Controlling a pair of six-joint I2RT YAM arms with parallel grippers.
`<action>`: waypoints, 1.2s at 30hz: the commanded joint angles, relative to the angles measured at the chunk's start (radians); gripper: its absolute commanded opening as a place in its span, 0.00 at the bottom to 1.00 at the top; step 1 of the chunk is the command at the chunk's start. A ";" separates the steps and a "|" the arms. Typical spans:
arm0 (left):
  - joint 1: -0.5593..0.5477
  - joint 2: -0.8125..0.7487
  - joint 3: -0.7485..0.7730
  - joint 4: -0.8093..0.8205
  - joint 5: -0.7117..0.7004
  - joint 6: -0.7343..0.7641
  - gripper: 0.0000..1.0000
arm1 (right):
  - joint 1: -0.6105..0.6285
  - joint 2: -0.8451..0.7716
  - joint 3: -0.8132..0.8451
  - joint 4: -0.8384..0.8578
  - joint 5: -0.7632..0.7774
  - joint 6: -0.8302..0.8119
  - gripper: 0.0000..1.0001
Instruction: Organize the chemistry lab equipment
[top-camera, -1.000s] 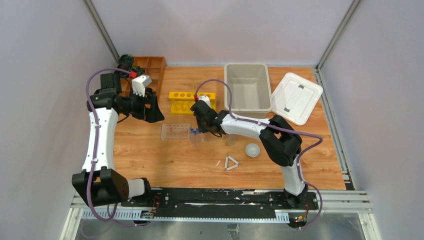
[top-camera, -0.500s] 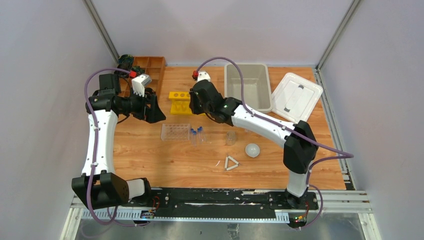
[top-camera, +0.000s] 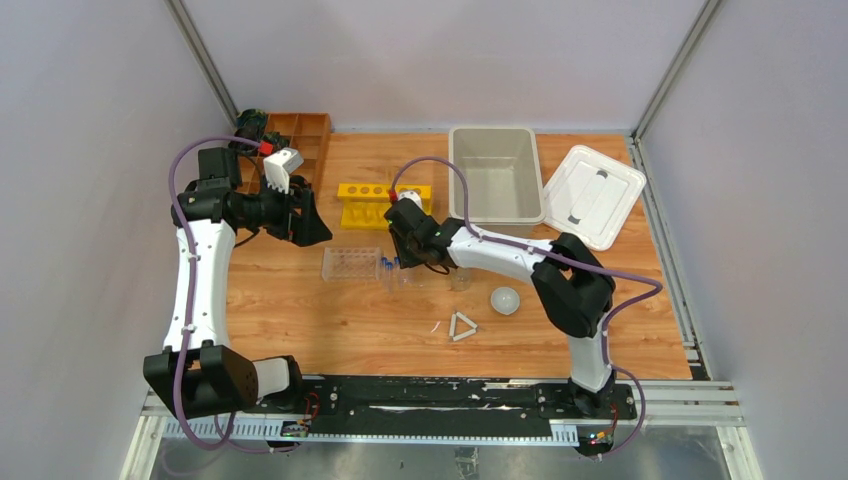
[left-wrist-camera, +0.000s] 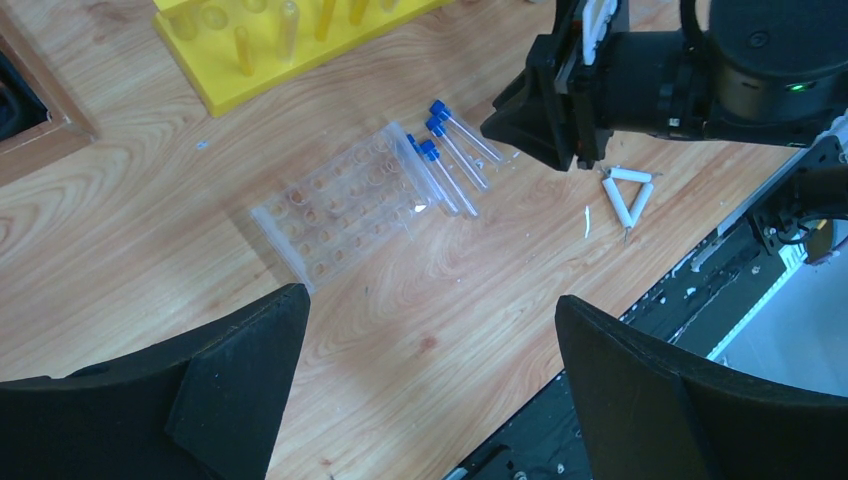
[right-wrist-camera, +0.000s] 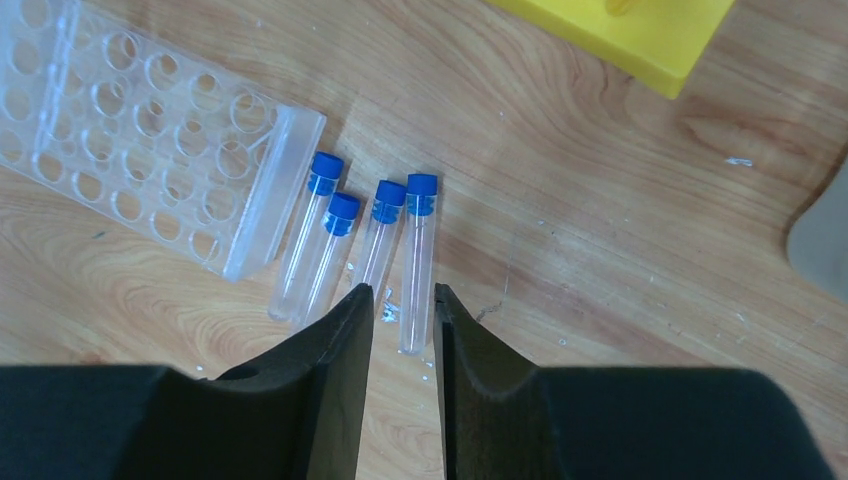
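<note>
While the left gripper (top-camera: 305, 222) hangs wide apart and empty beside the wooden tray (top-camera: 300, 130), probably parked out of the way, the clear tube rack (right-wrist-camera: 150, 140) lies holes-up just right of it. Four blue-capped tubes (right-wrist-camera: 380, 240) lie loose just beside its edge. The right gripper (right-wrist-camera: 400, 292) hovers low over the two rightmost, jaws a slit apart, holding nothing, seemingly lined up to pinch one. Neighbouring tubes crowd it. The yellow rack (top-camera: 365, 200) stands behind. Further right sit the beaker (top-camera: 460, 277), white dish (top-camera: 505, 299) and triangle (top-camera: 462, 326).
</note>
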 joint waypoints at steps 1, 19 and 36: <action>0.008 -0.019 -0.007 0.003 0.003 0.008 1.00 | 0.006 0.042 0.024 -0.026 -0.021 -0.006 0.34; 0.008 -0.011 -0.002 0.003 -0.003 0.009 1.00 | -0.005 0.153 0.048 -0.030 -0.013 -0.025 0.35; 0.008 -0.017 0.004 0.003 0.009 0.000 1.00 | -0.045 0.162 0.172 -0.079 0.001 -0.060 0.00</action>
